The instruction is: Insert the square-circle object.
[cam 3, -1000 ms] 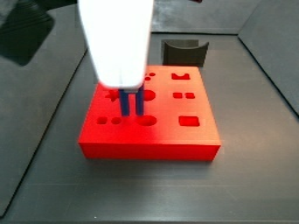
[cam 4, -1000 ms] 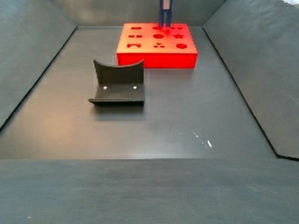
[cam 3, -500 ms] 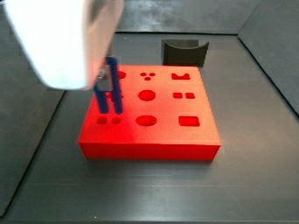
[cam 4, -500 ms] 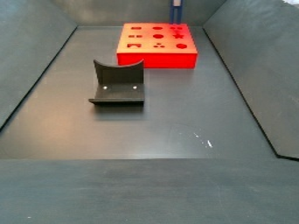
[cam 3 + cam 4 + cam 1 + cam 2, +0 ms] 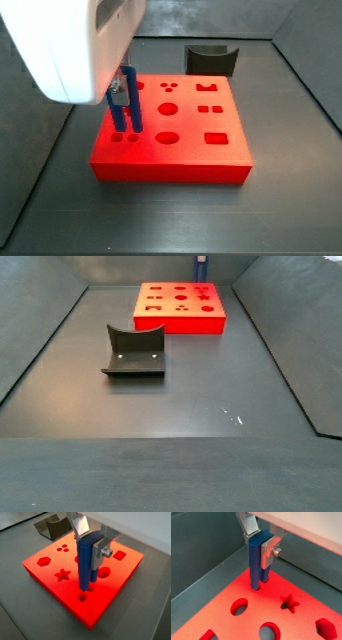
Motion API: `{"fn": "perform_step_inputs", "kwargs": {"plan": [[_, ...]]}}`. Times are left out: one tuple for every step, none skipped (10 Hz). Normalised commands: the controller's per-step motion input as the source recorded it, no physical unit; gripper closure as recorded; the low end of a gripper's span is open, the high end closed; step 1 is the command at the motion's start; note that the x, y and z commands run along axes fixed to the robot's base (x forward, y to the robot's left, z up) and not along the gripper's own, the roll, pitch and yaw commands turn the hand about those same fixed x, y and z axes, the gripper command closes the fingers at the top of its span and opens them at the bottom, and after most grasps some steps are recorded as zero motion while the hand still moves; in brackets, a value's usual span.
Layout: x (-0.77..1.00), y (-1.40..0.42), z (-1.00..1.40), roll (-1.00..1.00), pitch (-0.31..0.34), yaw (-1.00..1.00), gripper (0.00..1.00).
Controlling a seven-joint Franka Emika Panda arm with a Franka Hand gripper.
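The blue square-circle piece point(image 5: 85, 564) is a tall bar with two lobes, held upright. My gripper point(image 5: 91, 543) is shut on its upper part, with a silver finger point(image 5: 101, 548) on each side. The piece's lower end hangs just over the red block point(image 5: 40, 576), near a pair of small holes point(image 5: 123, 138) at the block's front left. I cannot tell whether it touches the surface. The piece also shows in a wrist view point(image 5: 256, 562) and in both side views point(image 5: 127, 108) point(image 5: 202, 266).
The red block point(image 5: 190, 120) has several shaped holes: star, hexagon, circles, squares. The dark fixture point(image 5: 210, 58) stands behind the block in a side view and in the middle of the floor point(image 5: 134, 351) in a side view. Grey walls enclose the floor.
My gripper has carried the blue piece left across the block, from near its middle to its left side. In the last half second it has hardly moved.
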Motion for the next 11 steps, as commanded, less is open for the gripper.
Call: {"fn": "perform_step_inputs", "kwargs": {"plan": [[-0.17, 0.13, 0.00, -0.35, -0.144, 0.20, 1.00], [-0.13, 0.04, 0.00, -0.32, -0.136, 0.23, 1.00], [-0.12, 0.00, 0.00, -0.28, -0.133, 0.29, 1.00], [-0.08, 0.00, 0.00, -0.13, -0.100, 0.23, 1.00], [0.00, -0.05, 0.00, 0.03, 0.000, 0.01, 1.00], [0.15, -0.05, -0.09, 0.17, 0.039, 0.00, 1.00], [0.14, -0.04, -0.12, 0.24, 0.053, 0.00, 1.00], [0.09, -0.03, -0.12, 0.28, 0.054, 0.00, 1.00], [0.07, -0.05, -0.11, 0.28, 0.043, 0.00, 1.00], [0.00, -0.05, -0.13, 0.25, 0.027, 0.00, 1.00], [-0.02, -0.09, -0.13, 0.20, 0.000, 0.01, 1.00]]}}
